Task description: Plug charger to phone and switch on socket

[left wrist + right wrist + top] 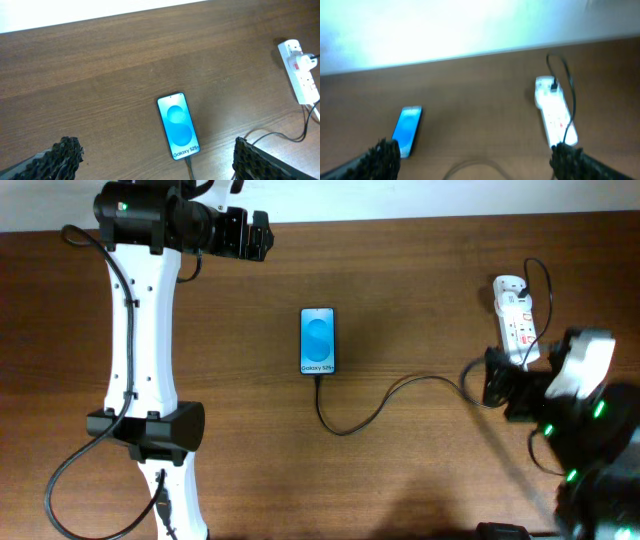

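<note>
The left gripper (156, 146) is held wide open and empty. The phone (178, 125) lies flat just ahead of it, screen lit, nearer the right finger. The charger (343, 432) is seen reaching the phone's near end and is laid in a loose curve across the bench (420, 270) toward the right gripper (476, 149), which is likewise spread wide and empty. The socket (555, 112) is found ahead of that gripper's right finger, with a black lead plugged in at its far end; this view is blurred. The bench is dark brown wood, bounded by a pale wall.
</note>
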